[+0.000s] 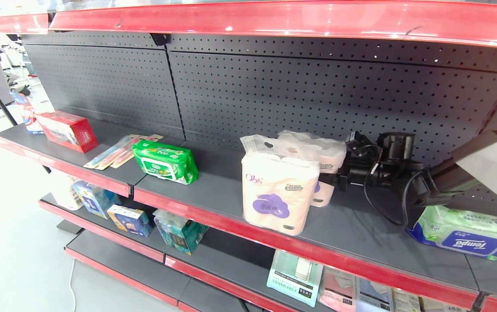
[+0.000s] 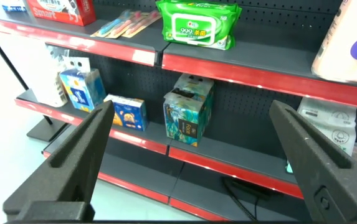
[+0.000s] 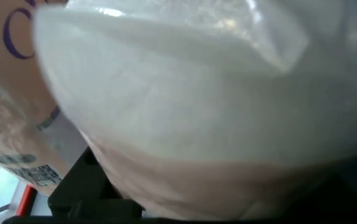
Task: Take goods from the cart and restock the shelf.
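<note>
Wrapping looks slick over soft, light rolls, so my right gripper (image 1: 336,177) clamps the rear toilet-paper pack (image 1: 330,152) by its side, back from the front edge of the shelf (image 1: 214,190); my left gripper (image 2: 190,106) gapes empty.

The head camera looks forward and down on the shelf (image 1: 214,203) from its front, not very near. The left wrist camera is lower and farther back, and faces the shelf between the spread fingers (image 2: 72,162) of the left gripper (image 2: 190,109). Both views share the green wipes pack (image 1: 166,161), which lies ahead of this gripper. The right wrist camera is almost against the rear toilet paper pack (image 3: 197,93), directly ahead of the right gripper (image 1: 337,175).
</note>
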`<state>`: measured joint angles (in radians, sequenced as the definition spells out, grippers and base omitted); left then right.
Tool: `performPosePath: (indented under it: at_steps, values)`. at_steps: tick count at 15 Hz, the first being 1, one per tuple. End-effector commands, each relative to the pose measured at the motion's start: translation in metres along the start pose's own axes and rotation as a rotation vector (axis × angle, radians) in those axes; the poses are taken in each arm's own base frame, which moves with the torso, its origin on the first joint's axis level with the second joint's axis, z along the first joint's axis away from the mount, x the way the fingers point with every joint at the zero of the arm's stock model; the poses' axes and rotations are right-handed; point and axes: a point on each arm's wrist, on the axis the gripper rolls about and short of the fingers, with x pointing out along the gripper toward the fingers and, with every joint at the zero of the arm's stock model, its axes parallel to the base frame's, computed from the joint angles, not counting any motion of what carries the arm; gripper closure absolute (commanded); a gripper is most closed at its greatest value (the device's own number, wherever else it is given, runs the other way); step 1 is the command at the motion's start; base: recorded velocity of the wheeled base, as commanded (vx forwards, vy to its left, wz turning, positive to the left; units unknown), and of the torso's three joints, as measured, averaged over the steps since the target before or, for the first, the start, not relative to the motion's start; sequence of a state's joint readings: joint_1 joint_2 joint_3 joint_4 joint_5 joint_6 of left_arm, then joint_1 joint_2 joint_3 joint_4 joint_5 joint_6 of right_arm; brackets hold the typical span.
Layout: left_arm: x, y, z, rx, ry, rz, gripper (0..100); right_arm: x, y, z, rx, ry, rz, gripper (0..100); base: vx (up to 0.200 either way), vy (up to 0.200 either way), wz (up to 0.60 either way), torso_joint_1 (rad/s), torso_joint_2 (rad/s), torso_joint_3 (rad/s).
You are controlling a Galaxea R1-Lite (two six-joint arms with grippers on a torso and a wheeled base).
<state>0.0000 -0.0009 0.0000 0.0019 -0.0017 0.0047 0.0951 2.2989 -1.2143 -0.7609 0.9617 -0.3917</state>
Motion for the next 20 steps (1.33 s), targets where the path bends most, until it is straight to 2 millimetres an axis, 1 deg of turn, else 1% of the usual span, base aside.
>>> performPosePath:
  at_steps: [1,5,8,12,19,20]
  values:
    - [0.0,0.0,0.0,0.0,0.0,0.0,0,0.007,0.003,0.003,-0.01,-0.008,0.016,100,0.0,0.0,0.0,0.0,0.0,0.0]
    - [0.0,0.0,0.0,0.0,0.0,0.0,0,0.017,0.007,0.003,-0.012,-0.008,0.033,100,0.0,0.0,0.0,0.0,0.0,0.0]
    - [0.0,0.0,0.0,0.0,0.0,0.0,0,0.017,0.005,0.004,0.002,0.002,-0.003,100,0.0,0.0,0.0,0.0,0.0,0.0]
    - [0.0,0.0,0.0,0.0,0.0,0.0,0,0.021,0.001,0.007,0.047,0.022,-0.095,100,0.0,0.0,0.0,0.0,0.0,0.0]
    - [0.0,0.0,0.0,0.0,0.0,0.0,0,0.02,-0.003,0.008,0.043,0.019,-0.113,100,0.0,0.0,0.0,0.0,0.0,0.0]
    - [0.0,0.0,0.0,0.0,0.0,0.0,0,0.019,-0.005,0.005,0.049,0.027,-0.124,100,0.0,0.0,0.0,0.0,0.0,0.0]
